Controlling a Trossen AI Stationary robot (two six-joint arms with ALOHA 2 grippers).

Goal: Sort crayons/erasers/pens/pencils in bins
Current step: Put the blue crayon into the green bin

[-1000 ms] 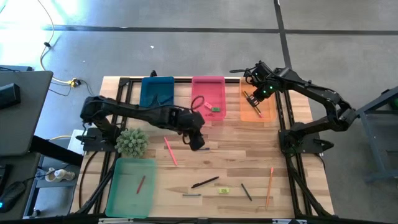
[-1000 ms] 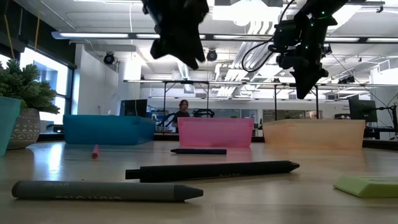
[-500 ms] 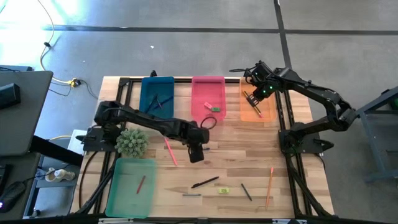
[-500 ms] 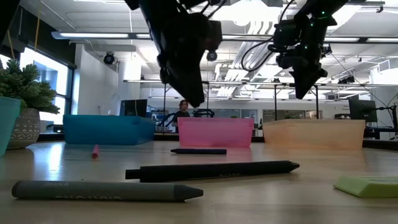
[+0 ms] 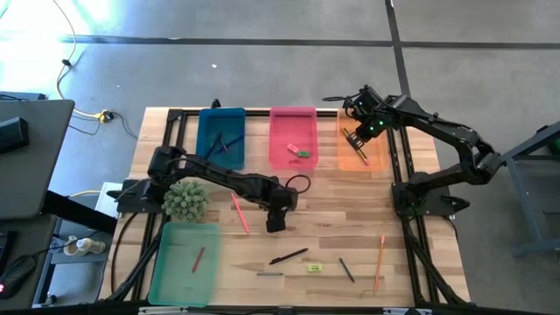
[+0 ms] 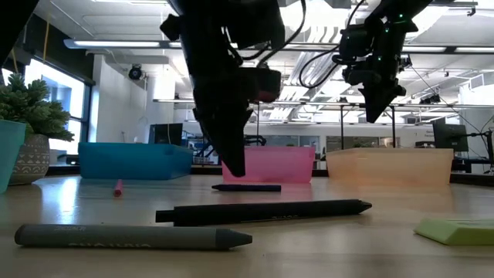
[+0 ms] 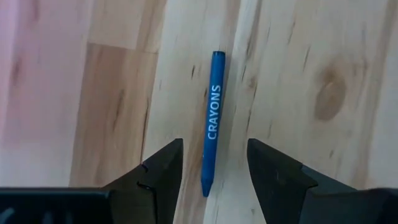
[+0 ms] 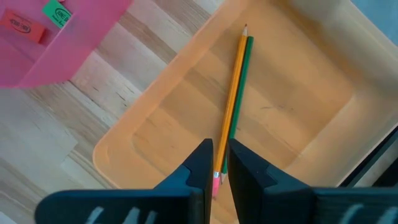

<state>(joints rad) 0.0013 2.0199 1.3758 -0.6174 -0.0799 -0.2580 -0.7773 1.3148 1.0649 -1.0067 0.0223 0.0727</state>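
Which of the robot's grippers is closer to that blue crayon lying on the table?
Left. The left gripper hangs open right over the blue crayon; the right gripper is far off above the orange bin.

Grey concrete floor (image 5: 262, 61), bright window (image 6: 54, 96) at left, ceiling strip lights (image 6: 116, 44), distant desks.

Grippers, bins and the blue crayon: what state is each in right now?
left gripper: open, low over the table, fingers either side of the blue crayon
blue crayon: flat on the wood, not gripped
right gripper: shut, above the orange bin
orange bin: holds two pencils side by side
pink bin: holds erasers
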